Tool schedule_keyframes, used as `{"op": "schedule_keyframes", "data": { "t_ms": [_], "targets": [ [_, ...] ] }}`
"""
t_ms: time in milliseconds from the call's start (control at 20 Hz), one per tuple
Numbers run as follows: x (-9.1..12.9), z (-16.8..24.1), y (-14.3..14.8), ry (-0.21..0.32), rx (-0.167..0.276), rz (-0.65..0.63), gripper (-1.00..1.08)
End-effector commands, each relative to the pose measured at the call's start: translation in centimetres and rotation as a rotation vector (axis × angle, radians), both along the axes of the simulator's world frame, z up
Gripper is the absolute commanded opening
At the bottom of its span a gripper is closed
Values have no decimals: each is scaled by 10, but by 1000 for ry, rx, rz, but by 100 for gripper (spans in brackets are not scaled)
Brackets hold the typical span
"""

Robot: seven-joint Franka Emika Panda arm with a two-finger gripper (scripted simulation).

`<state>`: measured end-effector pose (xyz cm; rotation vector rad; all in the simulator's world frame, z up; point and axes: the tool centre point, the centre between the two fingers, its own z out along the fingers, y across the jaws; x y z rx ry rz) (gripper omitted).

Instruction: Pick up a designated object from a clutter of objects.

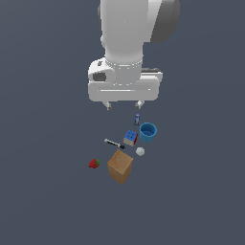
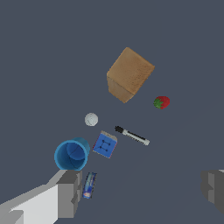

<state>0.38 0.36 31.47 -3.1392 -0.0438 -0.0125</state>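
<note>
**Gripper spread wide above the clutter, wooden block untouched**

In the exterior view the elongated tan-brown wooden rectangular block sits nearest the camera, just below the centre of the frame, standing free on the dark grey-blue floor with nothing gripping it. To its left, a little apart, lies the small red strawberry. Just above and right of the block is the small white ball, near it but not touching. Above the block's upper edge the slim black-and-white marker lies slanted, its dark end pointing toward the multicoloured puzzle cube. The open blue plastic cup stands just beside the cube on the right. Farther up, the tiny blue-labelled bottle stands above the cup's left edge.

Farthest back, filling the upper centre of the frame, the white robot gripper hangs over the bottle end of the group, its two short fingertips set well apart and holding nothing.

In the wrist view the grey fingers appear at the lower corners of the frame, spread wide. The block shows in the upper centre, well apart from them, with the other items lying between.
</note>
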Motion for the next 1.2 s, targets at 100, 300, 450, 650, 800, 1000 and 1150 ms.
{"op": "schedule_keyframes", "data": {
  "t_ms": [100, 300, 450, 650, 800, 1000, 1150],
  "targets": [
    [1, 1, -1, -4, 0, -3, 100],
    [7, 13, -7, -34, 0, -28, 100],
    [10, 20, -10, -52, 1, -39, 100],
    [10, 20, -10, -51, 1, -39, 100],
    [13, 18, -10, -49, 1, -51, 100],
    [21, 12, -10, -46, 3, -86, 100],
    [30, 4, -10, -42, 5, -125, 100]
  ]
}}
